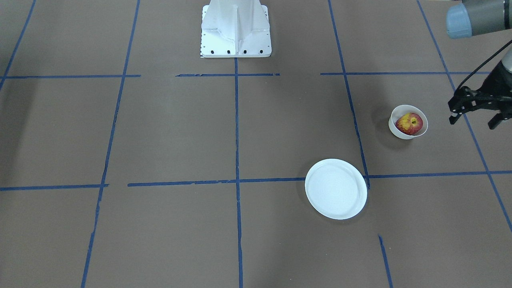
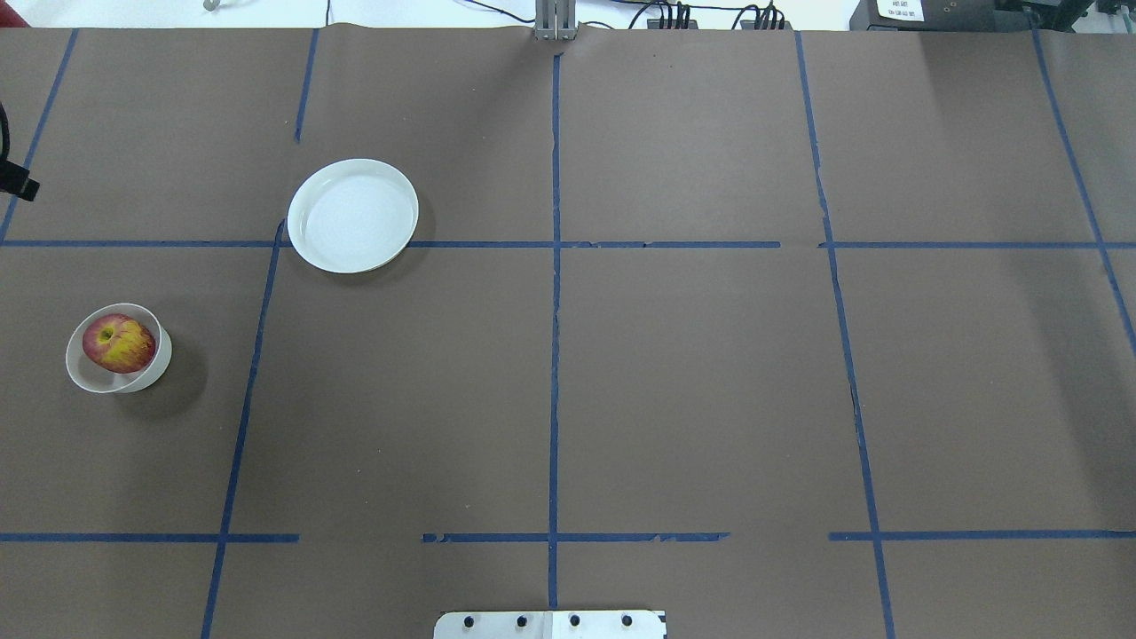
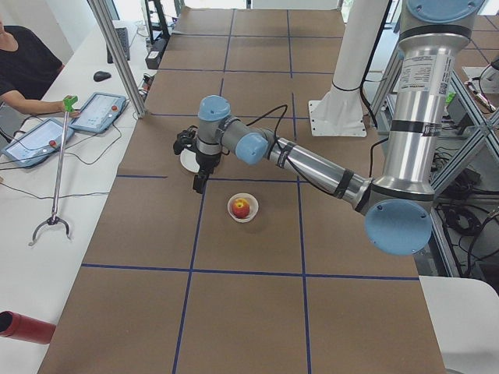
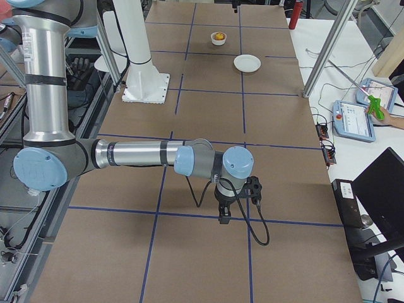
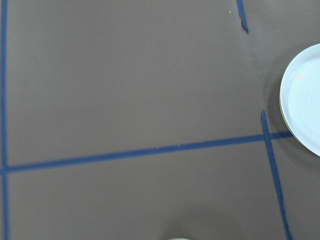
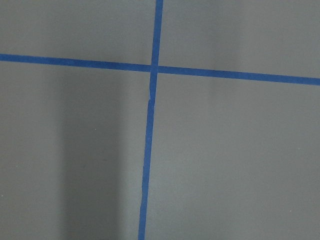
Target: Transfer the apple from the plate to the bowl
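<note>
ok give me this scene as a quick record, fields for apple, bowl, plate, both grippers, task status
apple: in the bowl, stem end up
bowl: white, on the table, apart from the plate
plate: white, empty
left gripper: open, empty, beside the bowl, not touching it
right gripper: far from both dishes, over bare table; open
task status: apple sits in bowl, looks done

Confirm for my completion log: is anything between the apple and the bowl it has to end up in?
Nothing visible does. The apple already lies inside the bowl, the plate is bare, and the left gripper hangs open beside the bowl, touching neither.
</note>
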